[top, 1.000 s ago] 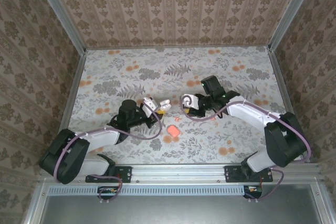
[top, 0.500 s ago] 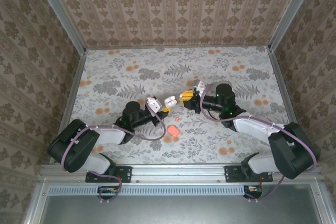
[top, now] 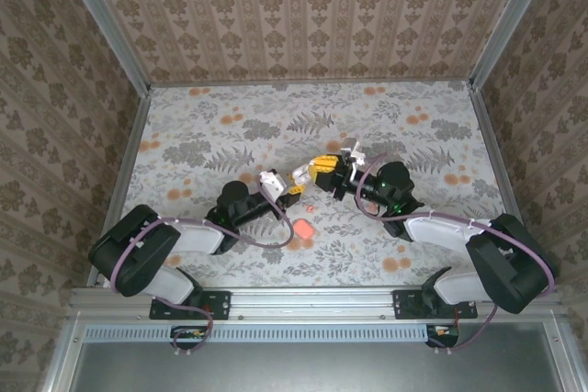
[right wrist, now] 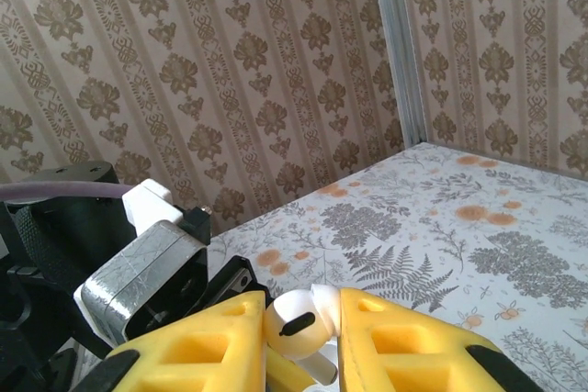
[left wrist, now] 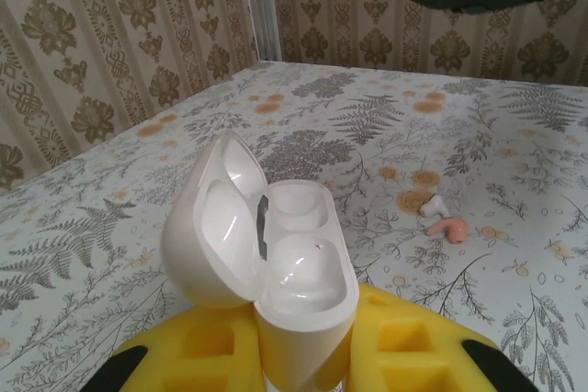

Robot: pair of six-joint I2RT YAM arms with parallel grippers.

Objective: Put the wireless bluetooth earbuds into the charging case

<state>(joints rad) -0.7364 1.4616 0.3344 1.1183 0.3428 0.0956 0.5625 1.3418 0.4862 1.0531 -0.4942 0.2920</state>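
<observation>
Yellow foam pads of the left gripper (left wrist: 308, 355) are pressed against the base of the white charging case (left wrist: 276, 254). They hold it upright with its lid swung open, and both wells look bare. The right gripper (right wrist: 299, 337) pinches one white earbud (right wrist: 296, 320) between its own yellow pads.

Over the last second the right arm has lifted that earbud higher near the middle of the surface, while the left arm has raised the case to meet it. The two grippers now stand almost tip to tip around the middle of the surface, a little towards its near edge. The first insertion therefore seems close, and what remains is probably lining the stem up over a well.

A second earbud (left wrist: 443, 219), pinkish and white, lies loose between the case and the near edge, close to a small pink case (top: 301, 227).

Under them the surface (top: 211, 126) is a pale sheet printed with grey ferns and orange blotches. Walls (top: 303, 6) of brown damask paper close three sides, and aluminium posts (top: 101, 16) rise from the far corners.
</observation>
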